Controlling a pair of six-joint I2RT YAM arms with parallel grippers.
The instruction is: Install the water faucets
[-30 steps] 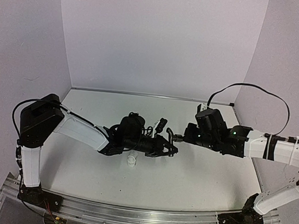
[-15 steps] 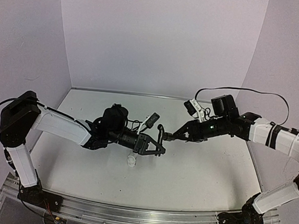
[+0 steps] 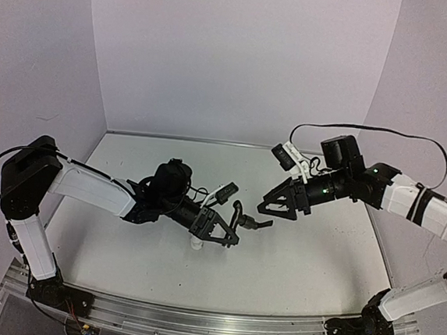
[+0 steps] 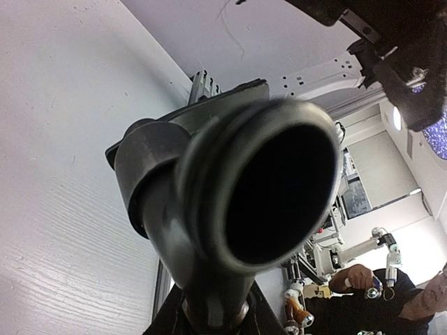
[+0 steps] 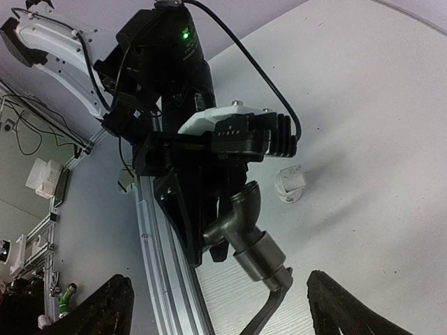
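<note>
Left tool [image 3: 231, 228] around tap [image 3: 244, 218], right tool [image 3: 272, 206] near

The tap [image 3: 242, 218] is seen in dark grey metal at the black left hand [image 3: 228, 231]. Near that hand, a white fitting [image 3: 196, 243] is seen on the white, faintly grained tabletop [image 3: 309, 261].

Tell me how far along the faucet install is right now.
Nothing looks installed yet. In hand: the left gripper is shut on the dark tap and holds it above the table. The right gripper is open beside the tap's lever and grips nothing. Left to do: the white fitting sits apart on the table under the left gripper, not joined to the tap.
</note>
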